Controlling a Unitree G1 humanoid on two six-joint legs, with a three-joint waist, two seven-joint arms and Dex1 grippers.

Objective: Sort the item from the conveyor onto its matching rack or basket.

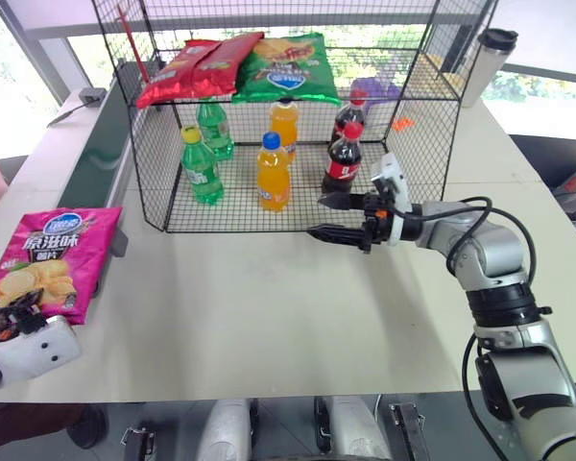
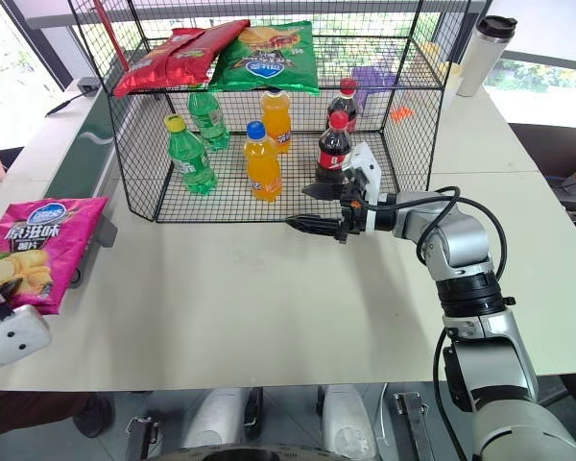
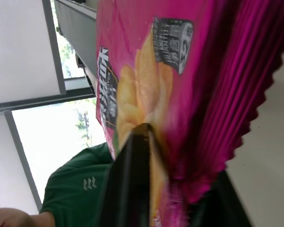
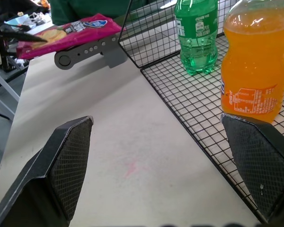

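With its two black fingers pinched together on the crimped lower edge of the pink crisp bag [image 1: 48, 261], the left gripper [image 1: 5, 317] has the item in hand at the near left corner of the table [image 1: 269, 317]; in the left wrist view one finger [image 3: 132, 179] lies flat against the printed chips, the serrated seal [image 3: 246, 113] fanning out beside it; the bag's upper end rests over the near end of the conveyor [image 1: 101, 158], whose dark-green belt runs away along the table's left edge; the right gripper [image 1: 338, 217] hangs with its jaws spread and nothing between them, just in front of the black wire cage [image 1: 432, 115], close to the cola bottles [image 1: 344, 158]; on the cage's upper tier lie two red bags [image 1: 194, 65] and a green bag [image 1: 286, 65], with green and orange bottles [image 1: 269, 154] below; a person in a green top [image 3: 75, 189] stands beyond the bag in the left wrist view; as a judgement, the bag is light, air-filled and limp, so held by one end it will droop and swing; its glossy film looks slippery and the crisps inside are fragile; the flat seal is the soundest hold, since it gives the pads firm doubled film without crushing the contents; the chip-lined top tier looks the likely match
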